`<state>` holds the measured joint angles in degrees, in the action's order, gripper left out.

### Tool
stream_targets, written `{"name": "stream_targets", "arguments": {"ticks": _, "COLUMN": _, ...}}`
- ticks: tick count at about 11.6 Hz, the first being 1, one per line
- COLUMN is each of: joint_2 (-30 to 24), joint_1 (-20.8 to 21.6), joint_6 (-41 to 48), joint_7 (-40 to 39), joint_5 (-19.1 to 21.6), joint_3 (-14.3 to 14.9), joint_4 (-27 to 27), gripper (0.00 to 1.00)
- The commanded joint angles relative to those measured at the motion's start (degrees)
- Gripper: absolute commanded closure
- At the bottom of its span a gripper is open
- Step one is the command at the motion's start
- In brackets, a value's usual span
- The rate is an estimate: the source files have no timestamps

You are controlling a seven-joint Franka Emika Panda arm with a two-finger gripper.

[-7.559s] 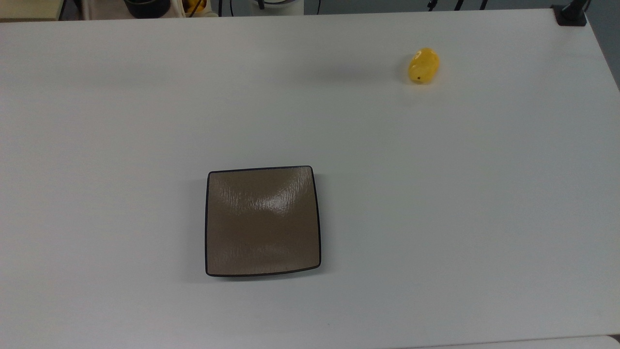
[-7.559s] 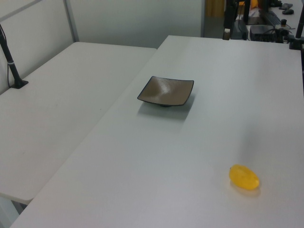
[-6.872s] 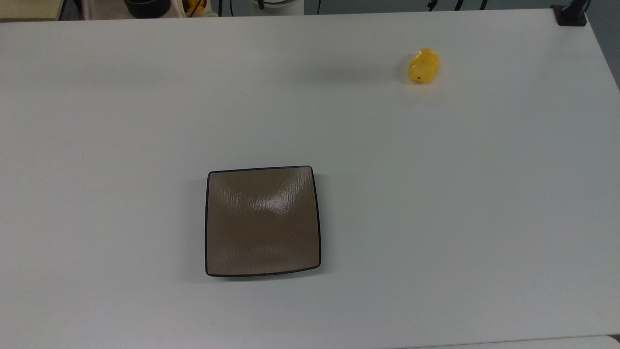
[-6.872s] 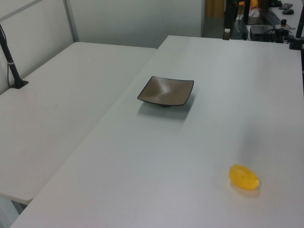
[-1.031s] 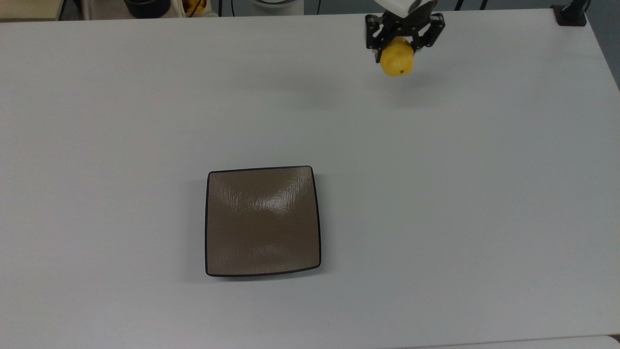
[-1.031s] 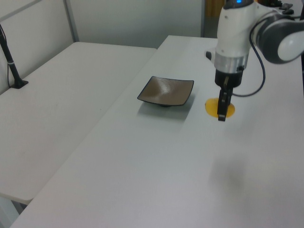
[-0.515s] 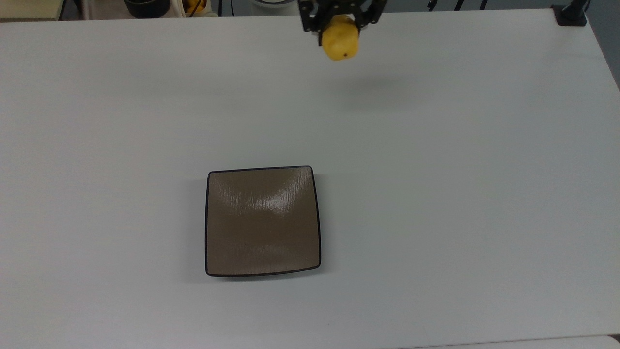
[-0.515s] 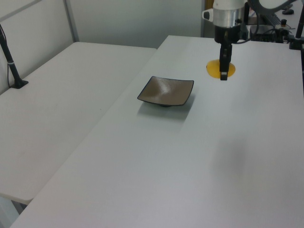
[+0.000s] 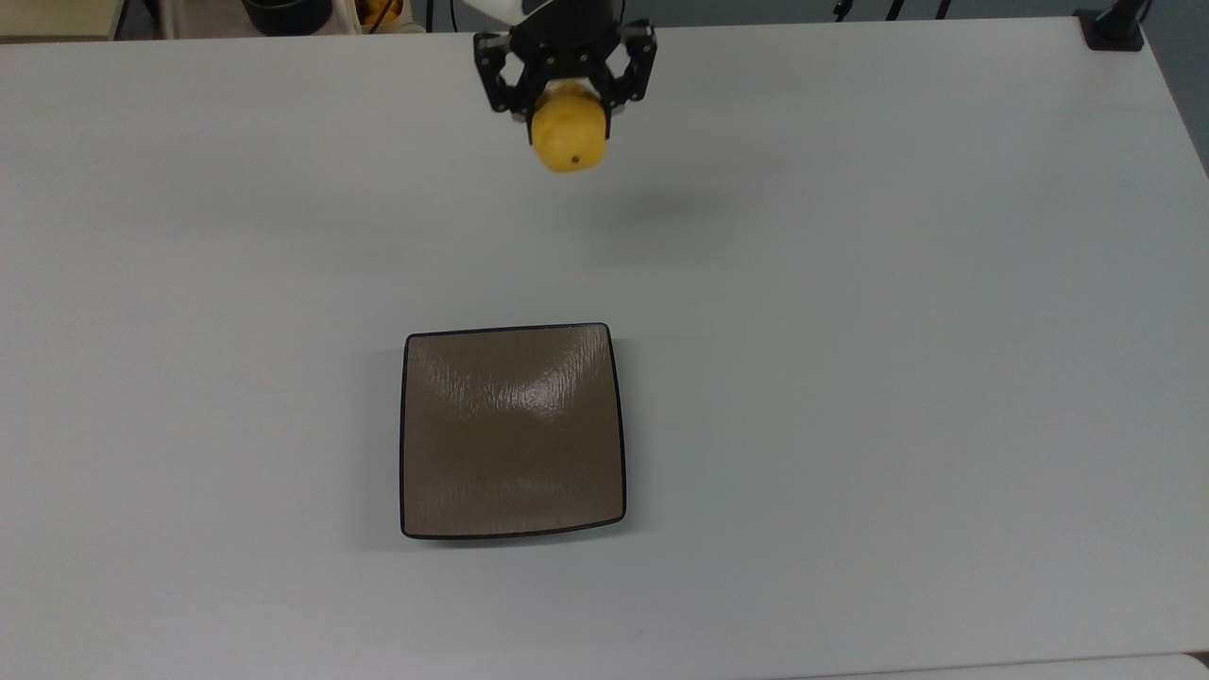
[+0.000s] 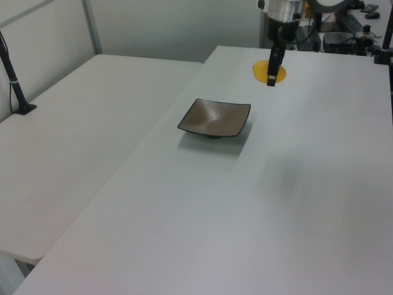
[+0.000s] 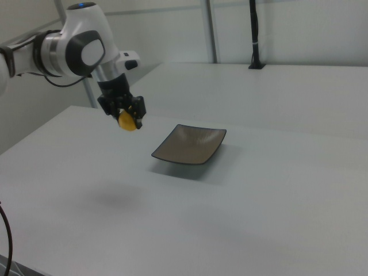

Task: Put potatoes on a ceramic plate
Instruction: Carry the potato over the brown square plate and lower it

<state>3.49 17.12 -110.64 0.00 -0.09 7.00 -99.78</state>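
Note:
My gripper [image 9: 567,113] is shut on the yellow potato [image 9: 568,139] and holds it in the air above the white table. In the left view the potato [image 10: 269,72] hangs behind the dark fingers [image 10: 271,67], beyond the plate's far right corner. The right view has the gripper [image 11: 127,118] with the potato [image 11: 127,122] left of the plate. The square taupe-brown plate [image 9: 513,430] with a thin black rim lies bare on the table, also seen as plate [image 10: 215,117] and plate [image 11: 190,144].
The white table [image 9: 897,331] spreads wide around the plate. A second white table [image 10: 73,141] adjoins it in the left view. A black post clamp [image 9: 1115,26] sits at the table's far right corner in the top view. Dark items [image 9: 283,14] stand beyond the far edge.
The potato left its spot on the table and now hangs in my shut gripper. Over the last second the gripper carried it toward the top view's left, closer to the plate.

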Motion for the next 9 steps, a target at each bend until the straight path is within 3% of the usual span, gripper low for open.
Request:
{"name": "stream_targets", "arguments": {"ticks": 1, "joint_2": 6.16, "joint_1": -3.39, "joint_6": -7.89, "joint_7": -2.55, "joint_5": 1.05, "joint_3": 0.3, "joint_4": 4.23, "gripper": 0.85}}
{"name": "stream_targets", "arguments": {"ticks": 9, "joint_2": 21.64, "joint_1": -5.51, "joint_6": -38.31, "joint_7": -2.64, "joint_5": 0.88, "joint_3": 0.3, "joint_4": 5.03, "gripper": 0.85}}
